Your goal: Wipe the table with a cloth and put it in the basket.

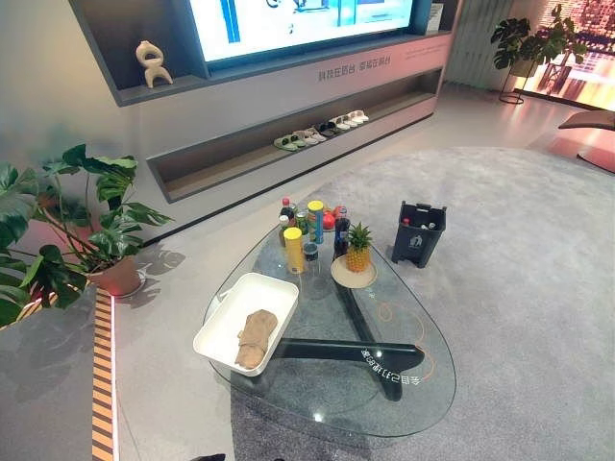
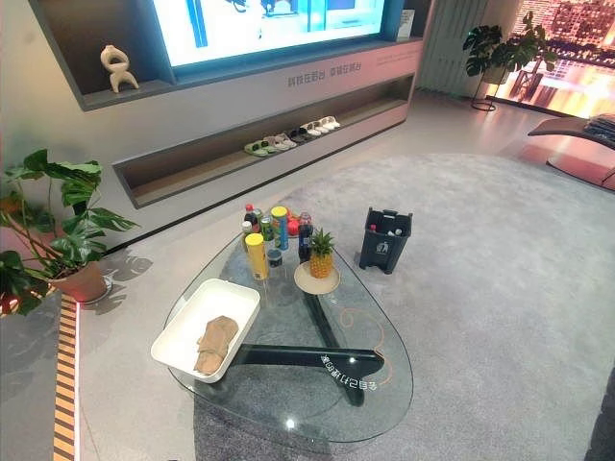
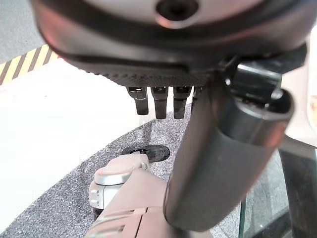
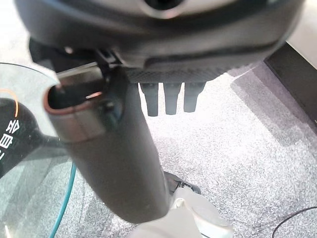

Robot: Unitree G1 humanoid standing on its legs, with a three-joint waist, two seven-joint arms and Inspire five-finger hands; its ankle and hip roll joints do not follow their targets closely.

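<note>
The crumpled tan cloth [image 1: 255, 338] lies inside the white rectangular basket [image 1: 228, 299], which sits on the left part of the glass table [image 1: 404, 399]. Farther along the table stand bottles and cans [image 1: 309, 229], with a pineapple [image 1: 357, 249] on a round plate [image 1: 338, 278] to their right. The left hand [image 3: 161, 101] and right hand [image 4: 171, 101] hang over the carpet beside the table, fingers straight and relaxed, holding nothing.

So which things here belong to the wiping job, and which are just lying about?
For the job:
- brown cloth, lying in the white basket
- glass table
- left hand and right hand, both open, holding nothing

Lying about:
- pineapple on a plate
- bottles and cans
- black bin on the carpet
</note>
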